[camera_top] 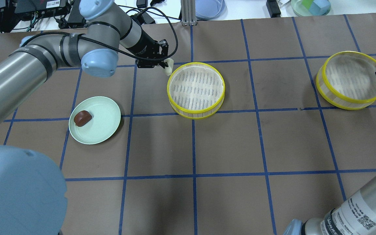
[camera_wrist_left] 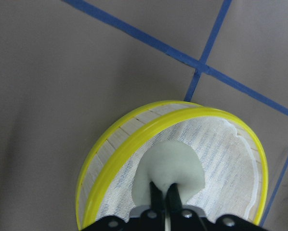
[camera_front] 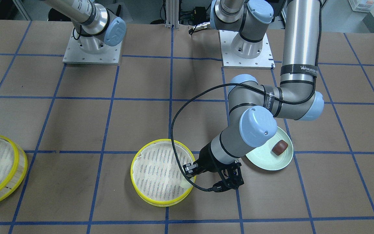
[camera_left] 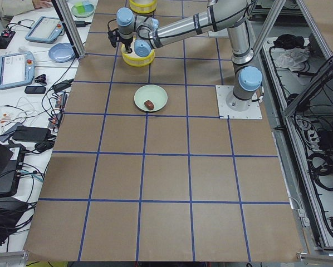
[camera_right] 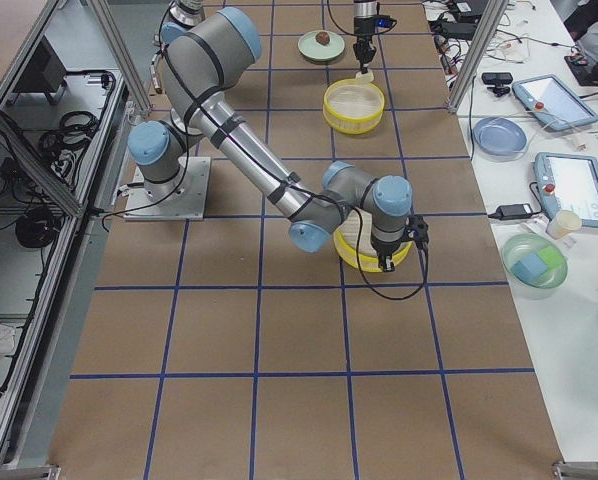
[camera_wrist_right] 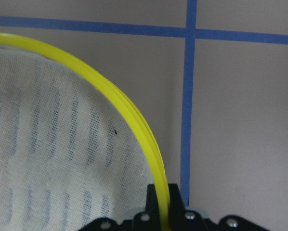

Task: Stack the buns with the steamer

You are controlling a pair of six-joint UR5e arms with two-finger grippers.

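Left gripper [camera_wrist_left: 164,192] pinches the cream bun [camera_wrist_left: 170,161]; right gripper [camera_wrist_right: 163,195] seemingly clamps the second steamer's [camera_wrist_right: 52,144] rim.

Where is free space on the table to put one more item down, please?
Free: the table between the middle steamer and the right steamer, and on the robot's side of the plate. Crowded: the middle steamer's rim, where the left gripper holds the cream bun.
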